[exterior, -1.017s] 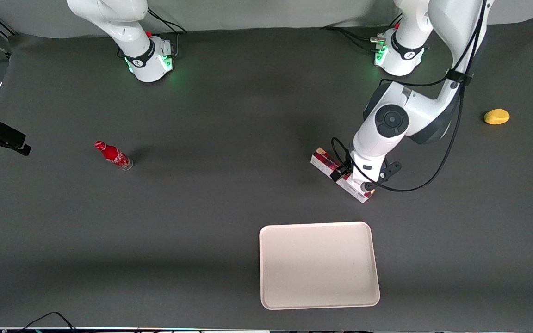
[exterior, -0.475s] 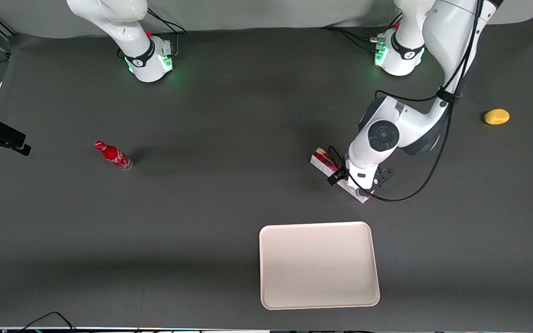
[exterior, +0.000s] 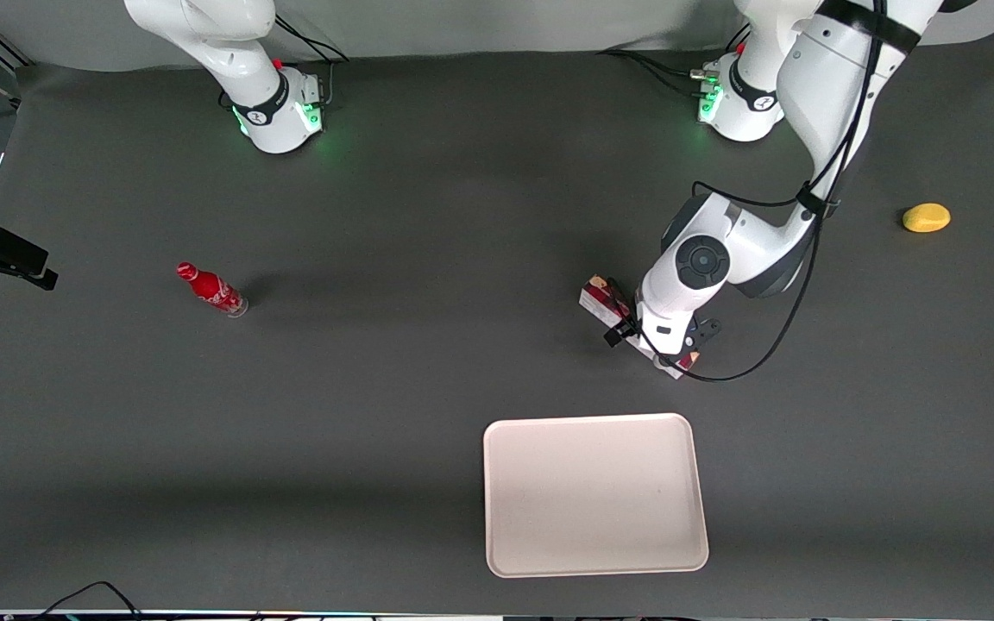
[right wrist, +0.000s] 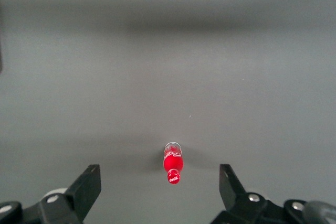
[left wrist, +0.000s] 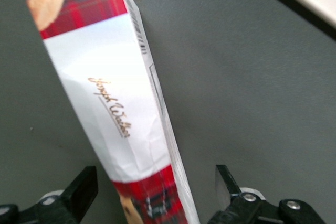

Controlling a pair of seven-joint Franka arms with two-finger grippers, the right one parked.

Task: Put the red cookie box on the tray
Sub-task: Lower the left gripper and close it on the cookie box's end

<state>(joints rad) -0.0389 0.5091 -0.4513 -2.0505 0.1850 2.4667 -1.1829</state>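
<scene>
Under the gripper (exterior: 657, 343), whose fingers (left wrist: 84, 190) stand wide apart on either side of it without touching, the long red-and-white cookie box (left wrist: 113, 103) lies flat on the dark grey matte counter (exterior: 428, 259). Nearer the front camera sits the cream-pink rectangular tray (exterior: 594, 494).

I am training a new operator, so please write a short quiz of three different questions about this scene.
1. True or false: the red cookie box already lies on the tray.
2. The end effector is: A) open, a finger at each side of the box; B) shut on the box; C) above the tray.
3. Which object lies toward the parked arm's end of the table?

Key: 1. False, it lies on the table. 2. A. 3. The red soda bottle.
</scene>
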